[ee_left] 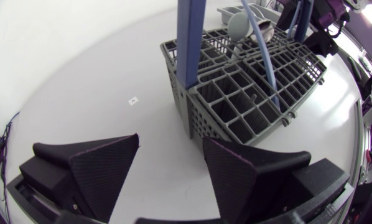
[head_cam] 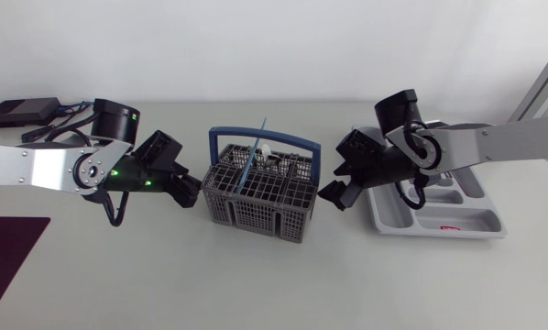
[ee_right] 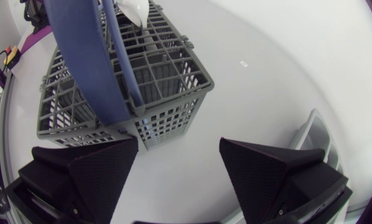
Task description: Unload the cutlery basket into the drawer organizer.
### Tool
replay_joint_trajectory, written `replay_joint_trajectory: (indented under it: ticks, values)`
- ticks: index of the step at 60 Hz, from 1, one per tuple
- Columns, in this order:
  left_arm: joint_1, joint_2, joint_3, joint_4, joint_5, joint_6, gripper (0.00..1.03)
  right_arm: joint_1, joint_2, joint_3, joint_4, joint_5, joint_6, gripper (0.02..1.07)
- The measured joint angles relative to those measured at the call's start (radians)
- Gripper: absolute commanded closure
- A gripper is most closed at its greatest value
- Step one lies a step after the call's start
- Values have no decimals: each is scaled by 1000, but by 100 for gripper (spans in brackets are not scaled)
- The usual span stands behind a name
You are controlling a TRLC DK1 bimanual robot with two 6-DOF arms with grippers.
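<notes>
A grey cutlery basket [head_cam: 260, 194] with a blue handle [head_cam: 256, 136] stands mid-table. A light-blue-handled utensil [head_cam: 253, 158] and a white spoon [head_cam: 267, 152] stick out of it. The grey drawer organizer [head_cam: 457, 222] lies to its right, partly hidden by my right arm. My left gripper [head_cam: 187, 190] is open and empty just left of the basket [ee_left: 248, 93], which sits ahead of its fingers [ee_left: 105, 168]. My right gripper [head_cam: 336, 194] is open and empty between basket and organizer. The right wrist view shows the basket [ee_right: 155, 81] ahead of it and the organizer's corner [ee_right: 316, 134] beside it.
A black box with cables [head_cam: 22, 112] sits at the back left of the table. A dark purple mat [head_cam: 8, 257] lies at the front left. Bare white tabletop [head_cam: 274, 284] stretches in front of the basket.
</notes>
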Motion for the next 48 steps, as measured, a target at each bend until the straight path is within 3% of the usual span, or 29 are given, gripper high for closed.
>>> replay_joint_trajectory:
  ticks: [22, 36, 48]
  values:
    - [-39, -72, -45, -47, -15, 48, 10, 11, 17, 53, 2, 48, 7, 13]
    - [115, -56, 56, -50, 8, 60, 10, -6, -177, -37, -54, 25, 14, 13]
    - [142, 84, 288, -33, 7, -1, 10, 56, -394, -121, -174, 25, 19, 17]
